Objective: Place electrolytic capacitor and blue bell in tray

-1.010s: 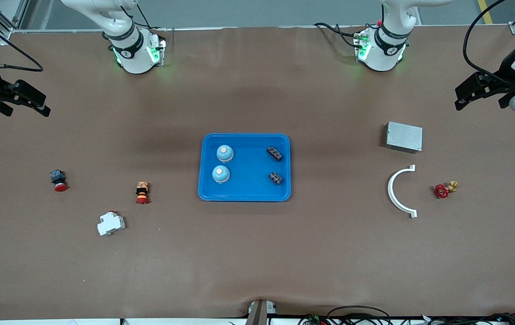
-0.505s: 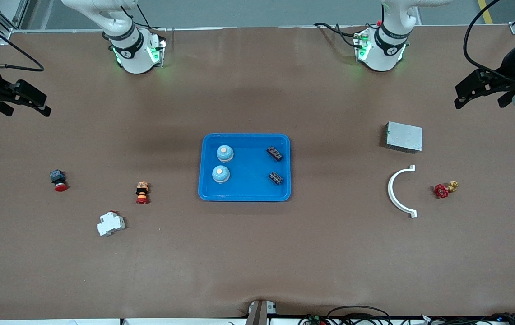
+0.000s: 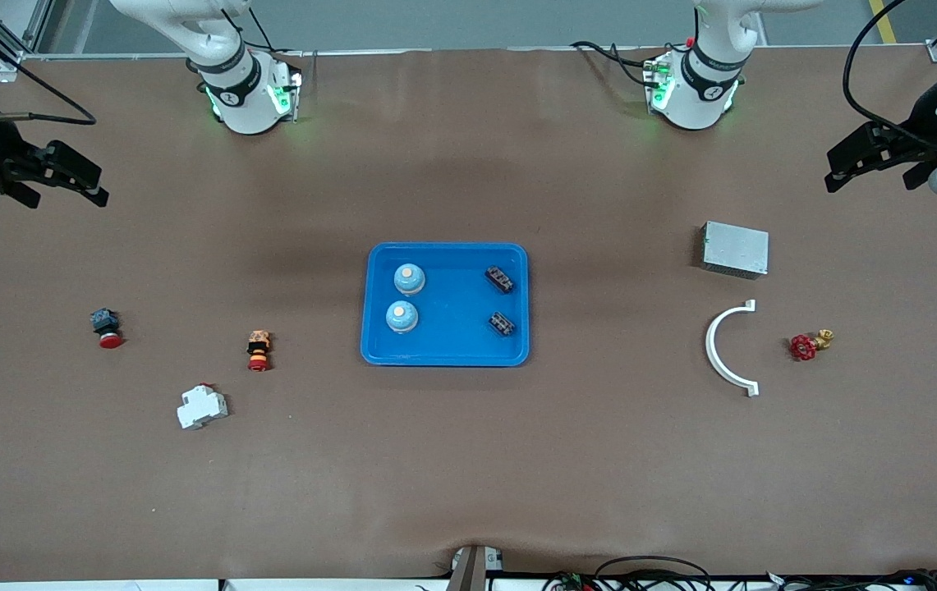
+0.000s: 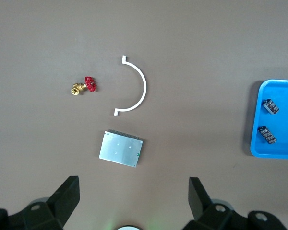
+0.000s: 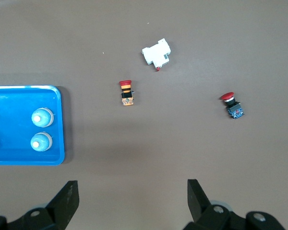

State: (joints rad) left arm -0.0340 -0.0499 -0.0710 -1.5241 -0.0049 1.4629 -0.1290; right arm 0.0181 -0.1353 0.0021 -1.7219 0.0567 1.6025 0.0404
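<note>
You've got the white breaker-type block (image 3: 202,407) lowest in the frame, lower left. Mid-frame sits the blue tray (image 3: 444,356), dead centre, with two blue bells (image 3: 402,317) in its left half and two dark terminal blocks (image 3: 502,323) in its right half. A white curved bracket (image 3: 719,349) and the grey metal box (image 3: 735,249) sit at right. Up top, the right gripper (image 3: 74,176) hangs at upper left and the left gripper (image 3: 854,158) at upper right, both with fingers apart and empty
</note>
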